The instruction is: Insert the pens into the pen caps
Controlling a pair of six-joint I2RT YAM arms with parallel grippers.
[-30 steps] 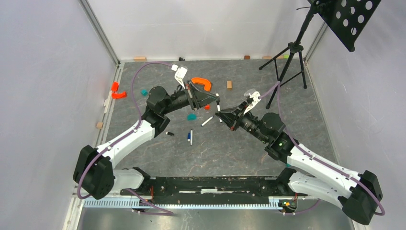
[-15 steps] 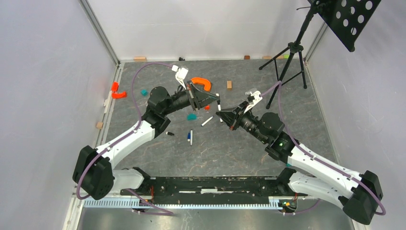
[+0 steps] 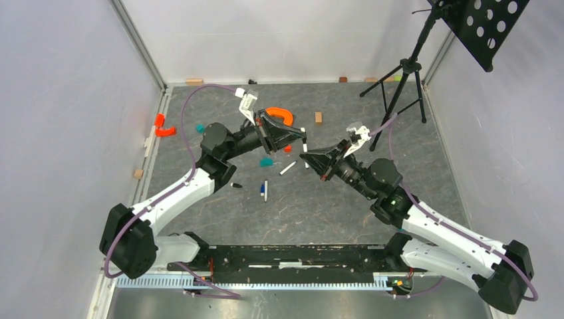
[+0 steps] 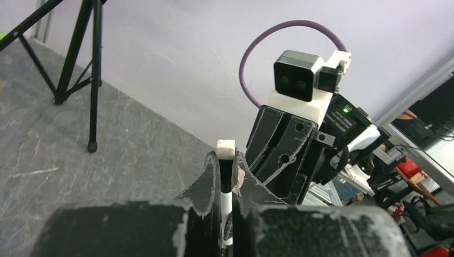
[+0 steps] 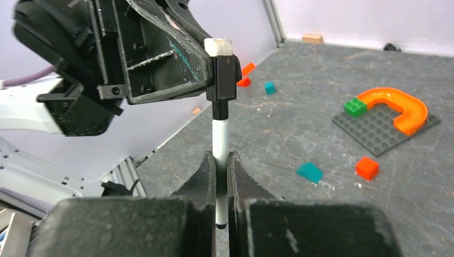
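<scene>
One pen [image 5: 219, 138] pinched in right gripper [image 5: 220, 163], tip inside pen cap [image 5: 225, 80] clamped by left gripper [image 4: 225, 166], mid-air.

Soft, even light leaves the enclosure bright; the tripod [image 3: 408, 65] throws only a faint shadow on the grey floor [image 3: 319, 212] beneath it. In the left wrist view the tripod is sharp, the dark foreground before it blurred.
</scene>
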